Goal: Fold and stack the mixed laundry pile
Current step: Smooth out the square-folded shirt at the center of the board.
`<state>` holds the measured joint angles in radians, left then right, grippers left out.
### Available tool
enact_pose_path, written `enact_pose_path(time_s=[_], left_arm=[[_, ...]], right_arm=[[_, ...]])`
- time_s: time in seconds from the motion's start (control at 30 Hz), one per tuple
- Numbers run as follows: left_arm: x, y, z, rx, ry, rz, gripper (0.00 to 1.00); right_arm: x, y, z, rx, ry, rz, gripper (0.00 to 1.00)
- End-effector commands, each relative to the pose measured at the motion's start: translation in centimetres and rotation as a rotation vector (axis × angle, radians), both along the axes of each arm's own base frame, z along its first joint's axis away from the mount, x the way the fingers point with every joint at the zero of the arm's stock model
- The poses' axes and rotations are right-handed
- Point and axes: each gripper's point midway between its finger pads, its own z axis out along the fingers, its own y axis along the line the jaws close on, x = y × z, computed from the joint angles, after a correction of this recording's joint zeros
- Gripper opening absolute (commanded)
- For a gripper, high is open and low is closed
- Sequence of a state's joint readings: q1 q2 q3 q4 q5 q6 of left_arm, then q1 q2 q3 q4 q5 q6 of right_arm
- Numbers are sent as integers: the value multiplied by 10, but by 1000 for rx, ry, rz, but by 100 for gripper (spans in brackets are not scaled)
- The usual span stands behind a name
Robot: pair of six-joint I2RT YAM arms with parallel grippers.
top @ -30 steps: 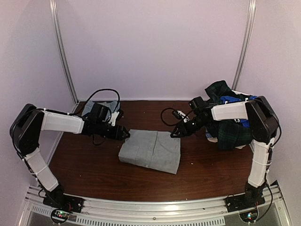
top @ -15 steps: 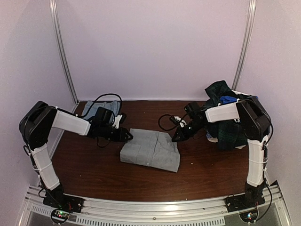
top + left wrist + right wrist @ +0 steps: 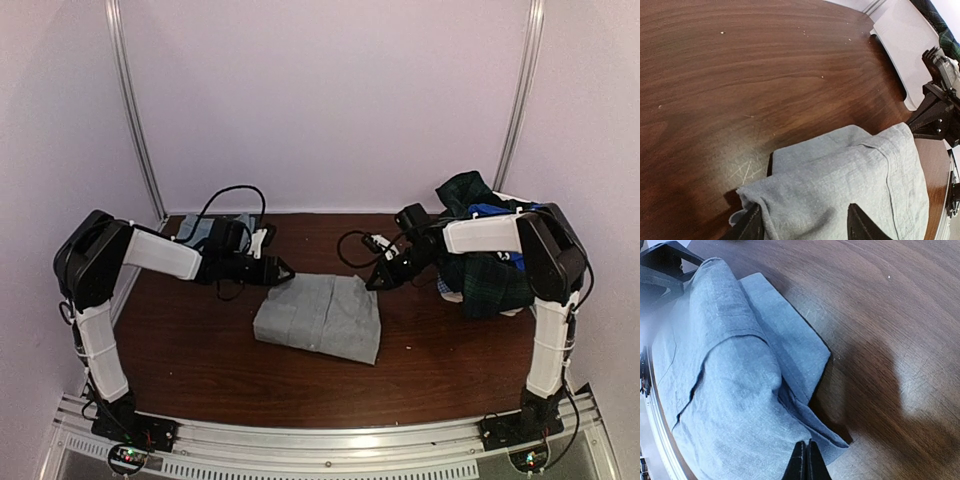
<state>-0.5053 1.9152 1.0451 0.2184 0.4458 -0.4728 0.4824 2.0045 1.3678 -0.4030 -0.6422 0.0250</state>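
Top view, layout: the laundry pile [image 3: 492,282] is heaped at the far right of the table [image 3: 200,350], behind the right arm. A grey garment [image 3: 320,318] lies folded flat mid-table, well apart from the pile. There's a small folded stack [image 3: 195,228] in the far-left corner.
Top view, arms: the left gripper [image 3: 283,270] is down at the garment's far-left corner and the right gripper [image 3: 372,284] at its far-right corner.
Top view, step: my guess is they're setting up the next fold of the grey piece.
Left wrist, gripper: the fingers [image 3: 751,227] are spread apart and straddle the bunched corner. There's cloth between them, but it isn't clamped.
Left wrist, tip: I'd close low so every layer gets caught, not just the top flap.
Right wrist, gripper: the fingers [image 3: 799,462] are pressed together right at the hem. Can't tell if any cloth is actually pinched.
Right wrist, tip: both corners should lift level and together, or the fold will skew.
Cloth: thin, limp, linen-like weave with visible seams. A lower layer peeks out past the top one, so the layers will probably slide apart easily.
Table surface: dark glossy wood grain with light scuffs and a few specks. It looks slick, so the garment may drag rather than stay put.
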Motion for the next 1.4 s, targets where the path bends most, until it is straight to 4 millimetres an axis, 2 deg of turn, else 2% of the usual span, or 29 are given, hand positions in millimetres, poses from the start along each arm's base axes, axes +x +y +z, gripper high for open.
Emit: enact_pose_path(time_s=[0.0, 0.13, 0.33, 0.5, 0.6, 0.73, 0.77, 0.97, 1.17, 1.27, 1.37], left_arm=[[13, -11, 4, -46, -37, -33, 53], [8, -9, 5, -54, -41, -33, 33], [6, 8, 38, -34, -120, 35, 1], [3, 18, 59, 2, -164, 53, 0], [8, 25, 58, 48, -173, 83, 0], [22, 28, 40, 103, -155, 105, 0], [26, 28, 31, 123, -148, 112, 0], [51, 44, -17, 203, -128, 218, 0], [53, 45, -54, 257, -72, 210, 0], [47, 43, -59, 248, -55, 190, 0], [39, 39, -39, 189, -94, 165, 0]], right_arm=[[4, 2, 10, -7, -34, 4, 0], [4, 0, 7, -14, -39, -3, 0], [0, -3, 14, -16, -59, -11, 0], [5, -2, 43, 10, -119, -27, 0], [13, 1, 53, 21, -149, -32, 0], [28, 3, 34, -24, -137, -38, 0], [31, 2, 23, -44, -125, -45, 0], [54, 2, -7, -79, -160, -96, 0], [58, 8, -35, -89, -117, -96, 0], [53, 9, -35, -96, -107, -84, 0], [48, 8, -10, -83, -138, -83, 0]])
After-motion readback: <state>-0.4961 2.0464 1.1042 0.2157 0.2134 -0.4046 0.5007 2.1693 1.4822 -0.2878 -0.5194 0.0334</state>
